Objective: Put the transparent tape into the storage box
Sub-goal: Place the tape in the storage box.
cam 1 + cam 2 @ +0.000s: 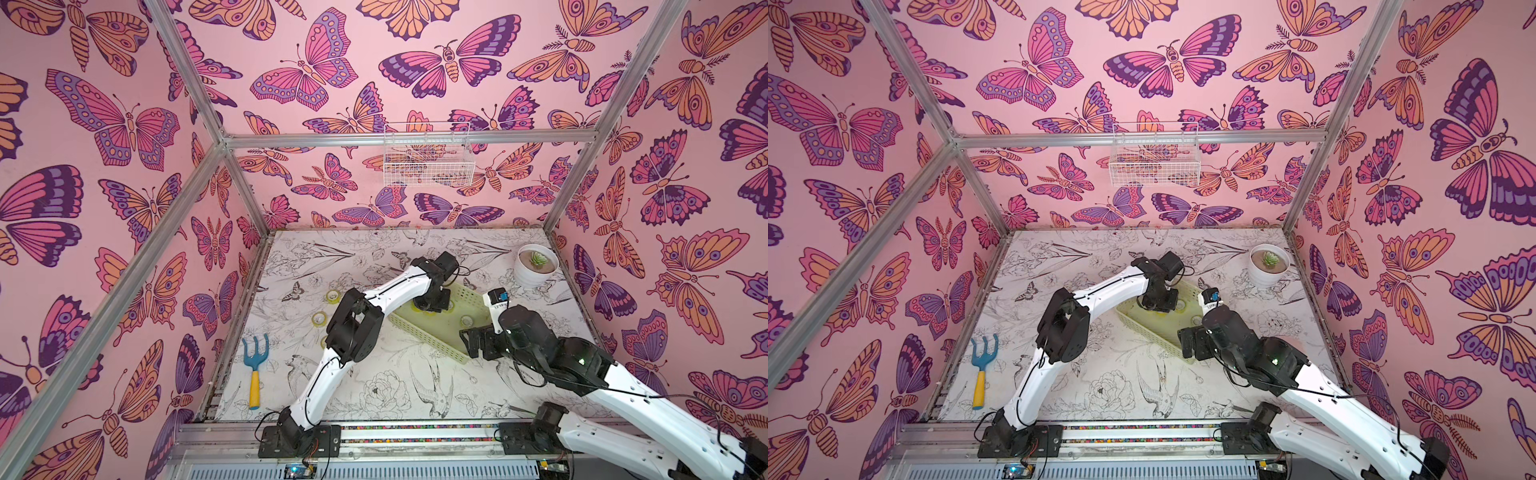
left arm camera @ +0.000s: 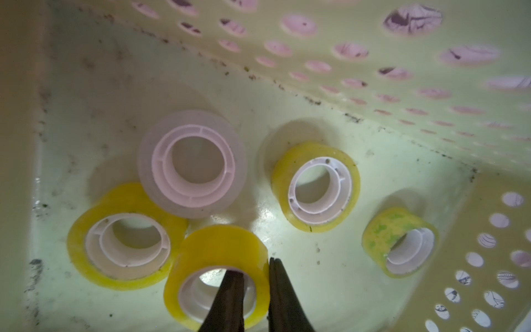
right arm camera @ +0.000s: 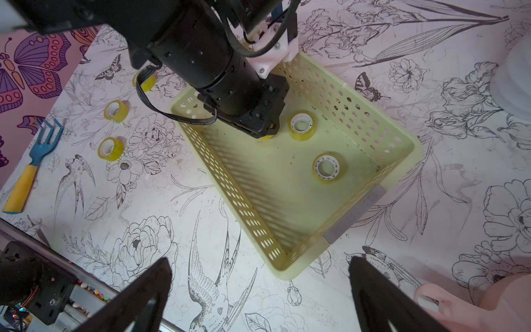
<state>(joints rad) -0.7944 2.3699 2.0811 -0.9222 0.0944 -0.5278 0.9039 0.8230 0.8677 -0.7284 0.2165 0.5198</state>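
The storage box (image 1: 432,336) (image 1: 1150,332) is a pale yellow-green perforated basket lying mid-table. My left gripper (image 2: 253,267) (image 1: 430,305) reaches down inside it, shut on the wall of a yellow transparent tape roll (image 2: 218,247), one finger in the roll's core and one outside. Around it on the box floor (image 2: 287,120) lie a clear roll (image 2: 192,163), two yellow rolls (image 2: 316,186) (image 2: 123,238) and a greenish one (image 2: 399,238). More yellow rolls (image 1: 332,296) (image 1: 319,319) lie on the table left of the box. My right gripper (image 3: 260,263) (image 1: 471,343) hangs open above the box's near corner, holding nothing.
A blue and yellow hand rake (image 1: 254,365) lies at the front left. A white pot with a succulent (image 1: 536,264) stands at the back right. A white wire basket (image 1: 428,160) hangs on the back wall. A pink object (image 3: 488,301) sits close to my right gripper.
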